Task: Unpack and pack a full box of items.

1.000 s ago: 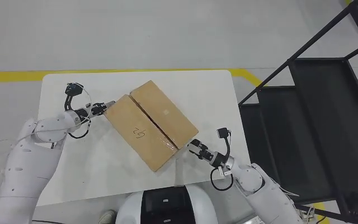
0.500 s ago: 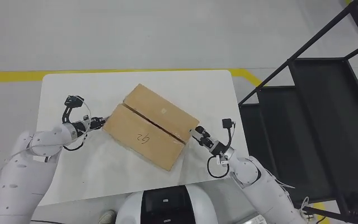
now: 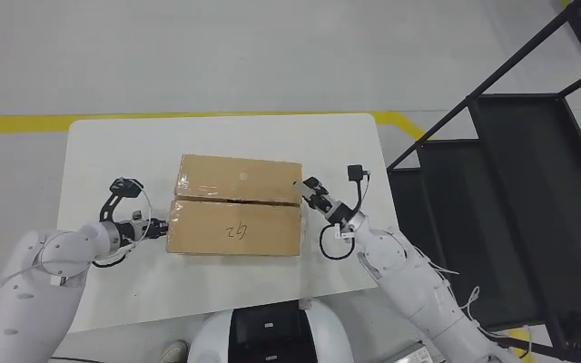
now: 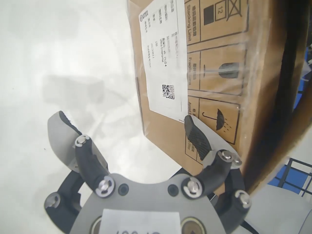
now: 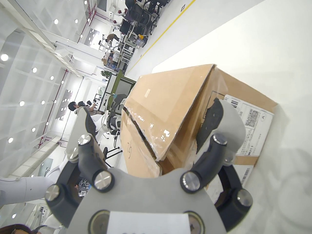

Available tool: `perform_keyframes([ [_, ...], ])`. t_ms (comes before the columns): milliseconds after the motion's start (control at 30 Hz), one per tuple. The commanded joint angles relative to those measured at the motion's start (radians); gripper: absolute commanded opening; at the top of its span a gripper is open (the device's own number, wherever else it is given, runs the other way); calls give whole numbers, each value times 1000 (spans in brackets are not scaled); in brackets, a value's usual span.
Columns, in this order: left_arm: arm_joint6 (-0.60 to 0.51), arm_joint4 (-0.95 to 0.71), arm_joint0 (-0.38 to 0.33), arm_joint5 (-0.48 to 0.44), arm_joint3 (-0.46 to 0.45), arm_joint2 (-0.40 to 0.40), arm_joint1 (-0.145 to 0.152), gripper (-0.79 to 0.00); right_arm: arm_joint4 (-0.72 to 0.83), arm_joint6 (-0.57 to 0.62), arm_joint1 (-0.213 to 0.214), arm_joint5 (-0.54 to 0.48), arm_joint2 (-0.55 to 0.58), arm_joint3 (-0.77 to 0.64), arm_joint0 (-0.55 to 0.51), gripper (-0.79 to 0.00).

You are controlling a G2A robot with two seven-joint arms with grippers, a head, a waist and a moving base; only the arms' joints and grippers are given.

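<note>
Box [image 3: 238,207] sat closed near the middle of the white desk [image 3: 109,145], long sides square to the desk's front edge. Its two top flaps met at a taped seam, with a handwritten mark on the nearer flap.

Left hand [image 3: 163,226] was at the box's left end. Its fingers were apart and gripped nothing: one ribbed pad [image 4: 195,136] lay against the printed end face, the other over bare desk.

Right hand [image 3: 302,188] was at the opposite end, near the seam. Its fingers were spread too — one pad [image 5: 209,120] against that end face beside a white label [image 5: 253,122], the other clear of the cardboard.

I noted black metal stairs [image 3: 508,181] right of the desk.
</note>
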Motion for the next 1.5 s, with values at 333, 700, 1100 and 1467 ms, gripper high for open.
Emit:
perform_keyframes([
  [333,90,-61,25,67,-25,-126,11,0,-49,-23,3,1,59,-67,-30,0],
  [700,223,-303,88,-24,-88,-209,4,0,341,735,73,104,240,-210,-156,0],
  [1100,268,-283,90,-32,-93,-208,2,0,211,584,63,-37,172,-211,-149,0],
  [1467,268,-283,90,-32,-93,-208,2,0,172,423,46,-127,127,-118,-93,0],
])
